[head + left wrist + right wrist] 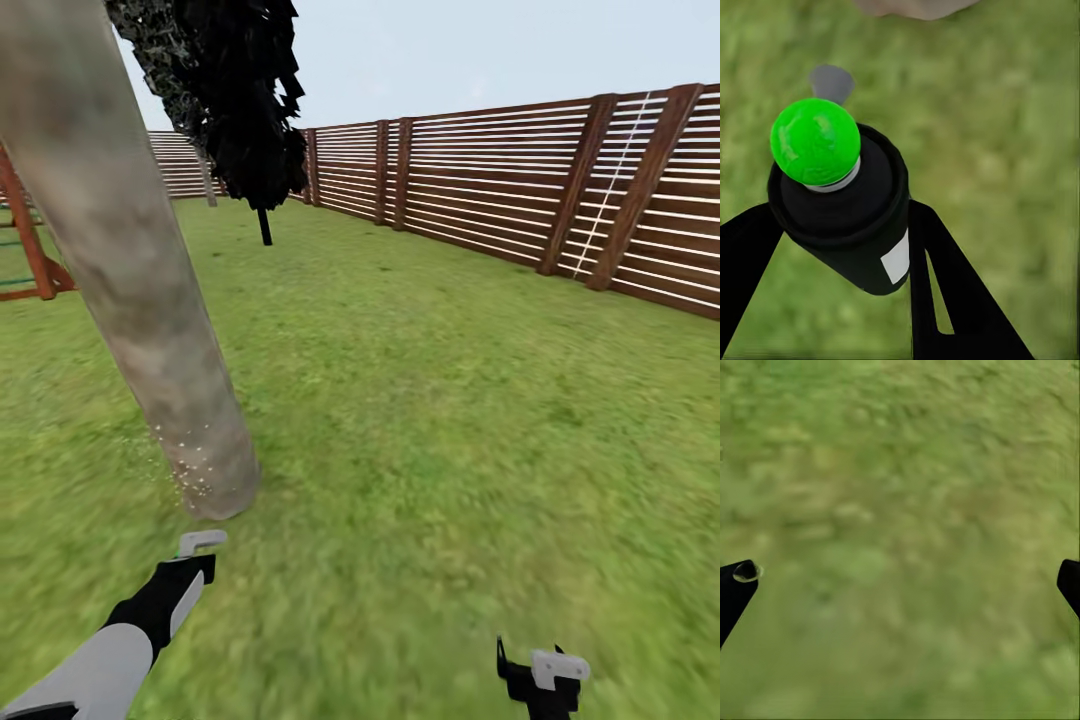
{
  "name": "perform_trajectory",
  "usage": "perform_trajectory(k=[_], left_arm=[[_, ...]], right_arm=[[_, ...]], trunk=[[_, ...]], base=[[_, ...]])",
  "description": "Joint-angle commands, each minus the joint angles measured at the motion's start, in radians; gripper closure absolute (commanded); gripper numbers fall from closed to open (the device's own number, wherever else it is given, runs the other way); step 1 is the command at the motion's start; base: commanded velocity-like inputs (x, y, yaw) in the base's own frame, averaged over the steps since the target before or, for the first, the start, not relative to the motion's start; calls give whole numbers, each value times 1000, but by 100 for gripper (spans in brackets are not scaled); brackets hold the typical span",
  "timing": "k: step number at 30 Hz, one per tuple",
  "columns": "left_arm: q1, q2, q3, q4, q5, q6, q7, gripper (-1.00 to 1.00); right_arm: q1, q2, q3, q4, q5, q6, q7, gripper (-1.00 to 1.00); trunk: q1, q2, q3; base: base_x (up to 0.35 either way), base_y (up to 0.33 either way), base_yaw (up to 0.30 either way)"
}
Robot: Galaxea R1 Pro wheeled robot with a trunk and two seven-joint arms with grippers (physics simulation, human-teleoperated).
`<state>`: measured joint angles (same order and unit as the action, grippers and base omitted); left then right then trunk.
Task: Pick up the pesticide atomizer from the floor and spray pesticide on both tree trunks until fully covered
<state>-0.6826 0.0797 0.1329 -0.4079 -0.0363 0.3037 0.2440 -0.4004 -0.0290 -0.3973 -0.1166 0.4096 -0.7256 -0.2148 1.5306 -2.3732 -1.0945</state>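
A thick, pale, mottled tree trunk [130, 280] leans up the left side of the head view. Whitish specks of pesticide [190, 465] dot its base. Just in front of that base, my left gripper [200, 548] points at the trunk. In the left wrist view the left gripper [844, 251] is shut on the atomizer [844, 225], a black body whose round tip [815, 141] shows bright green here. A second pale trunk [207, 178] stands far back by the fence. My right gripper [545, 675] hangs low over the grass, open and holding nothing.
A brown slat fence [520, 190] runs along the right and the back of the lawn. A slim dark cypress-like tree [262, 150] stands mid-lawn. A red wooden play frame [30, 240] stands at the left edge. Open grass [450, 400] spreads to the right of the trunk.
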Motion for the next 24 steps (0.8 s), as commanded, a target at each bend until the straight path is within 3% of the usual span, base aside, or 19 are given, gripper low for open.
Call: perform_trajectory(k=[1,18,24], left_arm=[[0,0,0,0,-1,0,0,100],[0,2,2,-3,-3,0,3,100],[0,4,1,-3,-2,0,3,100]], right_arm=[[0,0,0,0,0,0,0,-100],[0,1,0,0,0,0,0,-100],[0,-3,0,0,0,0,1,-100]], trunk=[[0,0,0],[0,0,0],[0,0,0]], base=[[180,-240,277],[189,-233,274],[158,-236,52]])
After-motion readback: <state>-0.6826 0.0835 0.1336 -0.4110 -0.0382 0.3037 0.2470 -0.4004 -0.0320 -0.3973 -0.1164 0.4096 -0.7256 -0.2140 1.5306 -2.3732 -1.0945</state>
